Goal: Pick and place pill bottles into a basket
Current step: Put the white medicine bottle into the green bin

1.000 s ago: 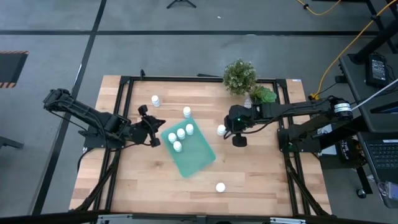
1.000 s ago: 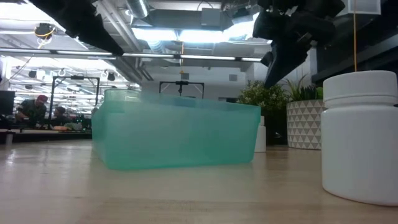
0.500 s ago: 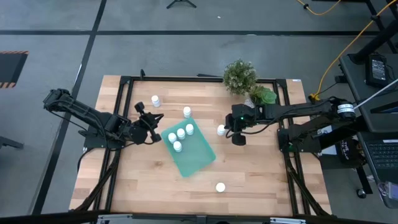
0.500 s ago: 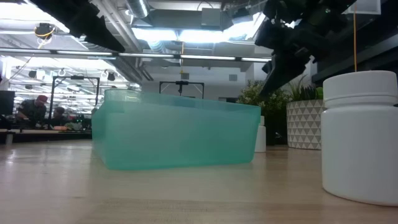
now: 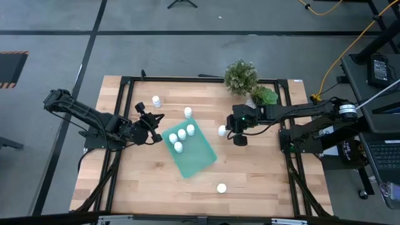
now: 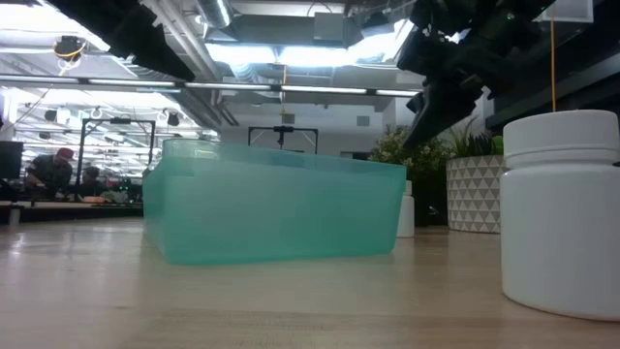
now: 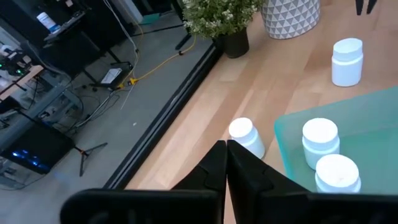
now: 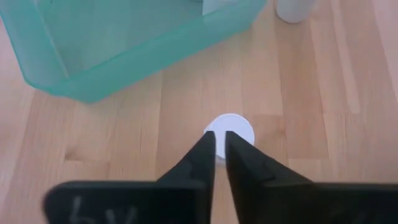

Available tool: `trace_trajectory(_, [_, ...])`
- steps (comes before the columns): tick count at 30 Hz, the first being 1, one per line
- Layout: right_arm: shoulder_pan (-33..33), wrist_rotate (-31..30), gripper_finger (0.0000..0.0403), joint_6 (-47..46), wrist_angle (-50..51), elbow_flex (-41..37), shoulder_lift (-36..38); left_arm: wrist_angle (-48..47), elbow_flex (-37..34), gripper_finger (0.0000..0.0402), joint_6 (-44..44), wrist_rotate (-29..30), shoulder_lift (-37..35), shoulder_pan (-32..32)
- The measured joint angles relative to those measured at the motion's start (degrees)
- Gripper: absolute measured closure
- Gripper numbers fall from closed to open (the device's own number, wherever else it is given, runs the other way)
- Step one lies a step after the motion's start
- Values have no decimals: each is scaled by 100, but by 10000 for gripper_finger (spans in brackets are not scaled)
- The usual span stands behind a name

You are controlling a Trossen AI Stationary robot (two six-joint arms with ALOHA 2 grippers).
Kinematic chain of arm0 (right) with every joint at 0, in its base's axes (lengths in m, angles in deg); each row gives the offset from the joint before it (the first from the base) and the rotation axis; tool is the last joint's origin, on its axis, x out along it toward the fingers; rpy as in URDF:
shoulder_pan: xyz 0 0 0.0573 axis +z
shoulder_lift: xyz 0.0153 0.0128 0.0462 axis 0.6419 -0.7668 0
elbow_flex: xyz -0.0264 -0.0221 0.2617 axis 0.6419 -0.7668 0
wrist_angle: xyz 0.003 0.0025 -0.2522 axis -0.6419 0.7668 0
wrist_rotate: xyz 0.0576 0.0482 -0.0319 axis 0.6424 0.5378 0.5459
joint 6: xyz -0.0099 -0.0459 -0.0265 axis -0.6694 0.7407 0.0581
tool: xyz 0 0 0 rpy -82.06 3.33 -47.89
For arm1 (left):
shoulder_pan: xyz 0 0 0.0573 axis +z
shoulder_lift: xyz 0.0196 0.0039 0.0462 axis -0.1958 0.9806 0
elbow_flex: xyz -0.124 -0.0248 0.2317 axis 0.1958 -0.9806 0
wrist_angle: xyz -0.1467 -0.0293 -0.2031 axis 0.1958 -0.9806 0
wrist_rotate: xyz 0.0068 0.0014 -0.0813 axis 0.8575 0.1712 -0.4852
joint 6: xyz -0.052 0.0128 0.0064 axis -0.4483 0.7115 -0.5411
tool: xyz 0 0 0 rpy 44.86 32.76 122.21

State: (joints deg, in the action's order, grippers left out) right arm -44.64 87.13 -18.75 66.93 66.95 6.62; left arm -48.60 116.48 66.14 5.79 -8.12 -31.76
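The teal basket (image 5: 194, 156) lies aslant mid-table with several white pill bottles (image 5: 181, 134) standing in its far end. More bottles stand on the wood: two at the far left (image 5: 156, 100) (image 5: 187, 112), one near the front edge (image 5: 221, 187) and one right of the basket (image 5: 222, 130). My right gripper (image 8: 219, 142) hovers over that last bottle's cap (image 8: 231, 126), pointing down at a slant, its fingers a narrow gap apart. My left gripper (image 7: 225, 149) is shut and empty above the table, just left of the basket.
A white patterned pot (image 6: 475, 194) and a small bushy plant (image 5: 240, 76) stand at the far right of the table. A black frame rail (image 5: 187, 80) runs along the far edge. The front bottle looms close in the low view (image 6: 562, 213).
My left gripper has swung a little toward the far edge, staying left of the basket. My right gripper has sunk slightly and tipped over the bottle right of the basket. No bottle has moved.
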Motion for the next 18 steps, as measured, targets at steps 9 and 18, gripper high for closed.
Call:
trace_trajectory(9, [0,0,239,-21,12,0,0,4,0,394,-2,-7,0,0])
trace_trajectory(18, [0,2,146,153,-78,-81,2,5,0,398,-20,-10,0,0])
